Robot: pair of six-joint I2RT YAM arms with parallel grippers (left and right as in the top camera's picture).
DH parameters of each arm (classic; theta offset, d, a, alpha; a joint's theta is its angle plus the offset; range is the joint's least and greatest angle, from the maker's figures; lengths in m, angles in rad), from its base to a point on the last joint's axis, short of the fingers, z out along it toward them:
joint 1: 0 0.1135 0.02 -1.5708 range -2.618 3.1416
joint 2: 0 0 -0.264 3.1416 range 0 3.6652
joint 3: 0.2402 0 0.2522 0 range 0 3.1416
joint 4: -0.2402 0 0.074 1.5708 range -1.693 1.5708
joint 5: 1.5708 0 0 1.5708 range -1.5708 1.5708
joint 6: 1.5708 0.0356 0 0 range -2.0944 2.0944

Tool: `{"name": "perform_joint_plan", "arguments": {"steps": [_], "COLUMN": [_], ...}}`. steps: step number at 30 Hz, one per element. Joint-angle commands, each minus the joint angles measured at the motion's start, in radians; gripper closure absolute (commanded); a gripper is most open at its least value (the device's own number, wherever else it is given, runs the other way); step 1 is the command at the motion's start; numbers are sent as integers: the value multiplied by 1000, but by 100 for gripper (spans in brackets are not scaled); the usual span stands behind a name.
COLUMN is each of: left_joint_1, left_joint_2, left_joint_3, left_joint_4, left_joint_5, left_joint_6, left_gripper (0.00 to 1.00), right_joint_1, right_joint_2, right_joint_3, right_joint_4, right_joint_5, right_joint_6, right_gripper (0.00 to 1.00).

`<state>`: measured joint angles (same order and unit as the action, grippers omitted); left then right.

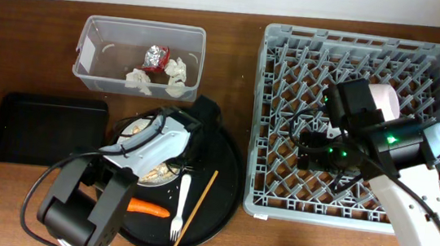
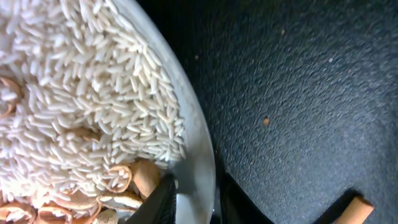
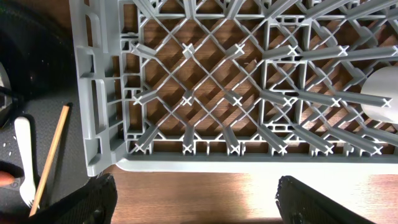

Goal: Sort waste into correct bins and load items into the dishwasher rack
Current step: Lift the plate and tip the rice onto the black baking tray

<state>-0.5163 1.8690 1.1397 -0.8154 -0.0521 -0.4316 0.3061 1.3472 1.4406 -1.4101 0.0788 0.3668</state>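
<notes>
Mostly hidden under left arm (image 1: 152, 144) overhead: white plate (image 1: 132, 128), one end of carrot (image 1: 151, 208). Partly behind right arm (image 1: 390, 141): pink bowl (image 1: 386, 98). Cut by right-wrist frame edge: pale cup (image 3: 382, 93).

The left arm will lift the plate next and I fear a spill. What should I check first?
1. Left fingers straddle the rim of the plate: ok.
2. Grip firm: cannot tell.
3. Plate emptied: not ok, rice covers it.
4. Black rectangular tray free for scraps: ok.
5. Right gripper open, over the rack, away from the plate: ok.
</notes>
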Motion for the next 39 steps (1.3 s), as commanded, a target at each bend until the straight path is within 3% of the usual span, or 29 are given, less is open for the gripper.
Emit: {"name": "perform_joint_plan", "arguments": {"steps": [1,6,8,14,19,25,32,39], "left_joint_1": [0,0,0,0,0,0,-3,-95], "left_joint_2": [46,46,46,46,46,45,45,45], "left_joint_3": [-47,-47,-47,-47,-37,97,185,305], "left_joint_4": [-27,-22,-23,-32,-67,-241,-344,-464], "left_joint_5": [-3,-4,-4,-17,-92,-233,-234,-285], "left_joint_6": [-2,-2,-2,-2,-1,-1,-1,-2], "left_gripper": [75,75,87,99,99,99,100,99], "right_joint_1": [-6,-6,-6,-6,-6,-6,-6,-6], "right_joint_2": [0,0,0,0,0,0,0,0], "right_joint_3": [6,6,6,6,6,6,6,6], "right_joint_4": [-1,-1,-1,-1,-2,-8,-8,-8], "right_joint_5": [9,8,8,8,8,8,8,8], "right_joint_6": [8,8,8,8,8,8,8,8], "right_gripper": [14,14,14,14,14,14,14,14]}}
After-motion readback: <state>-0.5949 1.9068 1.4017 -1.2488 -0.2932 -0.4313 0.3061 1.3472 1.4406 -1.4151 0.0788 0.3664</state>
